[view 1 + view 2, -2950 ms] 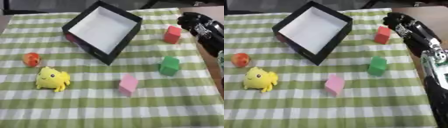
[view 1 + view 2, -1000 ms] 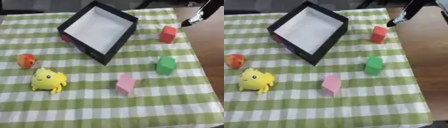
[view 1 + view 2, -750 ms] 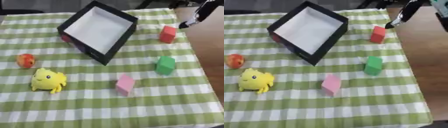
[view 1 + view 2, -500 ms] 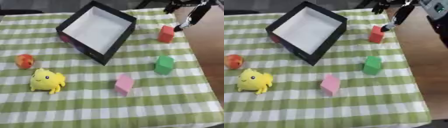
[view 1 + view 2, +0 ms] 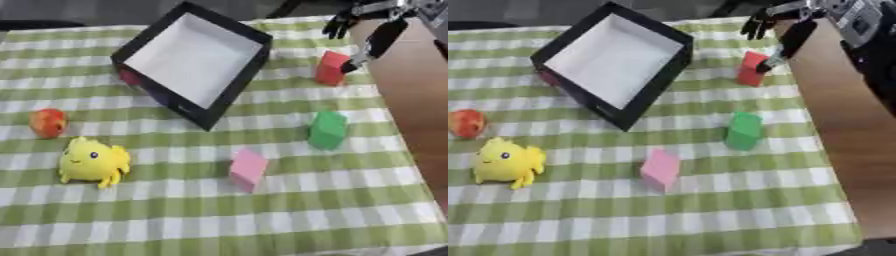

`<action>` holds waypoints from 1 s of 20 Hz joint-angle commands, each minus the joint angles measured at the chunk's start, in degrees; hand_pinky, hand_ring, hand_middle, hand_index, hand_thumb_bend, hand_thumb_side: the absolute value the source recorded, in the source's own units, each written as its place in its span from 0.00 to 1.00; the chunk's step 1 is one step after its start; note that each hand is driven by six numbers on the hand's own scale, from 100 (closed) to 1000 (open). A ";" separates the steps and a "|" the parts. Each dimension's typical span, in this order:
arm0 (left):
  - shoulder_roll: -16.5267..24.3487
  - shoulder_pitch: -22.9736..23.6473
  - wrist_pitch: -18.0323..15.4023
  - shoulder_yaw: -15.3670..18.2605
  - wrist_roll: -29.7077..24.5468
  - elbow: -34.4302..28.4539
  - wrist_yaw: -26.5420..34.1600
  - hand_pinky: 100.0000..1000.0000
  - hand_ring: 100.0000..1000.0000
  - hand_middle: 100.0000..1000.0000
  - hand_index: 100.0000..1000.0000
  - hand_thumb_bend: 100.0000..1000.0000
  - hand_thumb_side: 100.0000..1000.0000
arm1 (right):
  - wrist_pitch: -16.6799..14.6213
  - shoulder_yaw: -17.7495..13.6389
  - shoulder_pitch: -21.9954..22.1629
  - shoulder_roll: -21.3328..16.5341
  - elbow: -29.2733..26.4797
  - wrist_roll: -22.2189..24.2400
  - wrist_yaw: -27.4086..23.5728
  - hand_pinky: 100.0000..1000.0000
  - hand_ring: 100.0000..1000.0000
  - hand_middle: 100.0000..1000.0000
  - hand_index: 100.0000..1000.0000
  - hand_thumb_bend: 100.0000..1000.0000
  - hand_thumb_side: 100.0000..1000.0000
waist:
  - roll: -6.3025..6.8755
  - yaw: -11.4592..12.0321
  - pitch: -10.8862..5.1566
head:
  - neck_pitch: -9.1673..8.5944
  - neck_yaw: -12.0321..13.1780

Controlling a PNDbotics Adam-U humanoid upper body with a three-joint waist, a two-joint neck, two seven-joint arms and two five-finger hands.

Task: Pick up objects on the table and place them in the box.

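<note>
Left eye view: box (image 5: 194,57) empty; all five objects remain outside it. Right hand (image 5: 376,30), fingers apart, reaches red block (image 5: 332,68) beside the box.

Brown tabletop (image 5: 411,115) under a green checked cloth (image 5: 201,210).
On it: black box (image 5: 194,60), red block (image 5: 332,68), green block (image 5: 328,130), pink block (image 5: 248,168), yellow toy (image 5: 92,161), orange fruit (image 5: 48,122).
</note>
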 commanded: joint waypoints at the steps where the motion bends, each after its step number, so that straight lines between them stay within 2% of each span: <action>1: 1.44 -0.33 0.08 -0.04 -0.07 -0.85 0.01 0.88 0.63 0.71 0.83 0.22 0.65 | -0.25 -0.47 -0.94 -0.59 0.95 -1.27 2.33 0.95 0.82 0.78 0.89 0.53 0.24 | -0.27 0.13 -0.22 | -0.16 -0.41; 20: 0.96 -0.64 0.16 -0.31 -0.38 -0.77 0.29 0.88 0.63 0.71 0.83 0.21 0.66 | 2.06 -3.56 -1.18 2.44 8.31 -9.91 10.51 0.92 0.81 0.78 0.87 0.54 0.26 | -0.04 1.20 1.33 | -0.16 -1.71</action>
